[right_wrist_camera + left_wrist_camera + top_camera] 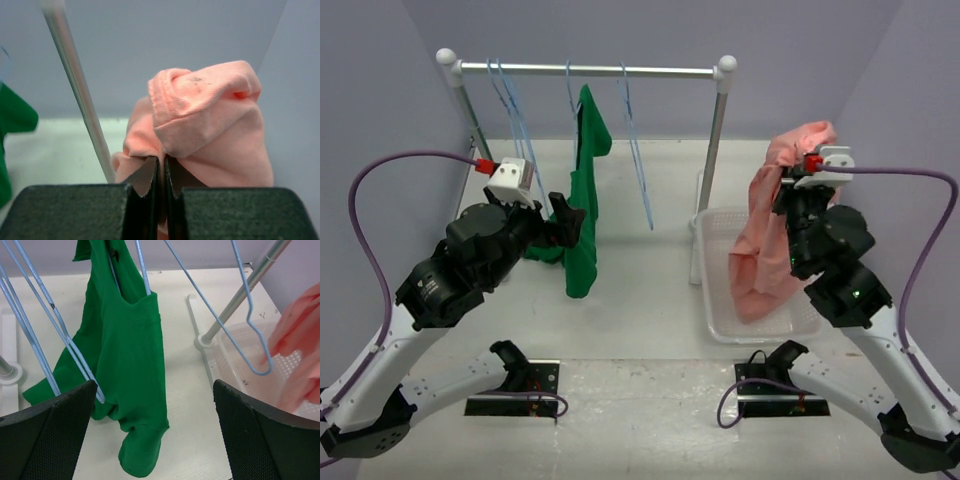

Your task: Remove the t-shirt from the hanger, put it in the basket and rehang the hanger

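Note:
The salmon-pink t-shirt (765,250) hangs bunched from my right gripper (788,190) over the clear basket, free of any hanger. In the right wrist view the jaws (161,167) are shut on a fold of the t-shirt (210,125). An empty light-blue hanger (638,150) hangs on the rail to the right of the green shirt; it also shows in the left wrist view (250,330). My left gripper (565,225) stands open beside the green shirt, its fingers (154,385) wide apart with nothing between them.
A dark green shirt (585,210) hangs on its own hanger from the rail (590,70). More light-blue hangers (510,110) hang at the rail's left end. The clear basket (715,300) stands right of the rack's right post (715,130).

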You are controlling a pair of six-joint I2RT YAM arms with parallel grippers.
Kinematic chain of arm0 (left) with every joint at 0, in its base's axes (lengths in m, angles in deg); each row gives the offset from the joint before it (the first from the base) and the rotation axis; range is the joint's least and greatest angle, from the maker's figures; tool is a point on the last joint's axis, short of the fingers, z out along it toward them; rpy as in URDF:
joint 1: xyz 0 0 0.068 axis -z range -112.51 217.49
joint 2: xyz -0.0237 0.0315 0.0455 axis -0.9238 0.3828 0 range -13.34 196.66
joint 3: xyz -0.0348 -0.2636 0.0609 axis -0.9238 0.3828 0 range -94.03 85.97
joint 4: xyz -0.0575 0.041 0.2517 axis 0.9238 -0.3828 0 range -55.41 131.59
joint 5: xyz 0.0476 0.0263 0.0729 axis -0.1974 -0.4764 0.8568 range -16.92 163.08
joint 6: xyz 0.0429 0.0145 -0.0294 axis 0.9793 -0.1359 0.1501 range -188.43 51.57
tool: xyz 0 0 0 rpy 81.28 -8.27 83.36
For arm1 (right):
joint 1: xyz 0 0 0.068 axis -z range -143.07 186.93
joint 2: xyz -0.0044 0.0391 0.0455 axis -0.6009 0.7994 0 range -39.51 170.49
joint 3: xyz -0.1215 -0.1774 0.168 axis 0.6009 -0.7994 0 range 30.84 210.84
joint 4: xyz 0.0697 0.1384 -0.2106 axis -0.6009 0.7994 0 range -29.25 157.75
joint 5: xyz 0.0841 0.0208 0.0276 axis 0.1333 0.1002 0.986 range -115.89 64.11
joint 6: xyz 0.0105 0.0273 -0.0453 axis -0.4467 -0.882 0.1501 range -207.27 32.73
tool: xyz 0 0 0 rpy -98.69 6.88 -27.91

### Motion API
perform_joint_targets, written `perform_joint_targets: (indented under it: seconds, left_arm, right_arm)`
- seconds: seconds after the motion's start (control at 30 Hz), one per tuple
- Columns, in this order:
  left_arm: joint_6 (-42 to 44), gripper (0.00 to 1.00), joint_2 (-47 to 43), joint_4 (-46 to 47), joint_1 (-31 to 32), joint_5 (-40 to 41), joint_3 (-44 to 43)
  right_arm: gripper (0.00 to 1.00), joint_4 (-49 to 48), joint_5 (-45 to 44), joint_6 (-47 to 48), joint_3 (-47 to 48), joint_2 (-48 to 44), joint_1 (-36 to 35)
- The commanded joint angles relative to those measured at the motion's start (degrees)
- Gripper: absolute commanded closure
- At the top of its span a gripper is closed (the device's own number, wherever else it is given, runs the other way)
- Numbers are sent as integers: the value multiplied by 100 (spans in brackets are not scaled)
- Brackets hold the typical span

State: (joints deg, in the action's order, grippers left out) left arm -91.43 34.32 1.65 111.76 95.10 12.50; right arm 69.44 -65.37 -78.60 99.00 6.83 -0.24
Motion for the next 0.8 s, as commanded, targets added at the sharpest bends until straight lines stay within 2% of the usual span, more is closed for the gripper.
perform_joint_targets:
  seconds: [0.0,0.2,0.27,0.47,0.53,0.57,0.6,0.67,0.7,0.77]
  left_arm:
    - [-2,0,33,180,3,162,-18]
    - [-64,0,59,84,3,232,-53]
    - [-99,0,68,22,3,267,-79]
    - [-222,0,103,-110,3,355,-141]
    - [-274,0,112,-128,3,364,-141]
    - [-283,0,121,-145,3,373,-150]
    - [-292,0,147,-154,3,373,-150]
    - [-319,0,191,-189,3,408,-167]
    - [-336,0,226,-198,3,400,-185]
    - [-345,0,252,-215,3,365,-211]
  right_arm:
    - [100,202,11,-1066,-783,-266,166]
    - [100,694,-251,-2630,-2086,-215,271]
    - [100,888,-402,-2887,-2402,-118,298]
    - [100,1704,204,-4476,-2991,304,324]
    - [100,1995,230,-5151,-3080,680,368]
    - [100,2440,178,-5530,-2837,831,377]
    - [100,2854,82,-5716,-2800,963,386]
    - [100,3077,151,-6008,-2729,1201,447]
    - [93,3260,239,-6078,-2694,1236,465]
    - [38,3385,546,-6334,-2676,1219,465]
